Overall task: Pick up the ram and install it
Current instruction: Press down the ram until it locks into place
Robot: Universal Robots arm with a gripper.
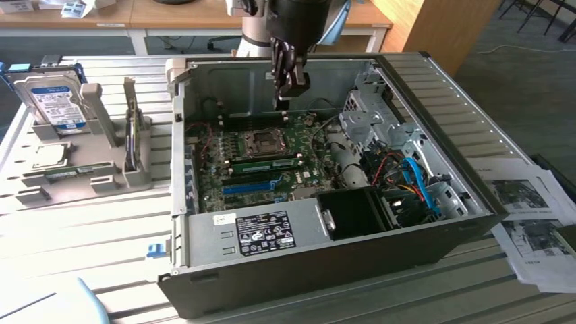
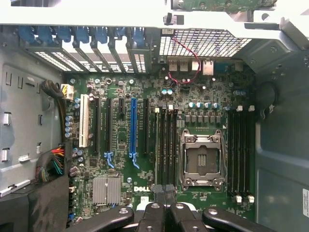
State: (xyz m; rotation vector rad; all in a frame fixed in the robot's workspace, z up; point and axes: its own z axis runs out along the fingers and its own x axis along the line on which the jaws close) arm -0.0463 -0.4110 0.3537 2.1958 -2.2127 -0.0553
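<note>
The ram (image 1: 266, 163) is a narrow green stick standing on edge in a motherboard slot, between the empty processor socket (image 1: 266, 141) and the long blue slot (image 1: 249, 186). From the wrist view the ram (image 2: 156, 145) is a thin greenish line in the slot farthest from the socket (image 2: 202, 162). My gripper (image 1: 285, 101) hangs inside the open computer case above the far part of the board, clear of the ram. Its black fingers (image 2: 157, 189) are pressed together with nothing between them.
The case's metal walls (image 1: 198, 88) and drive cage (image 1: 369, 108) ring the board, with the black power supply (image 1: 355, 212) and cables at the near side. A grey holder (image 1: 90, 169) at the exterior view's left carries a hard drive (image 1: 56, 101), a silver chip (image 1: 47, 155) and a thin green board (image 1: 63, 174).
</note>
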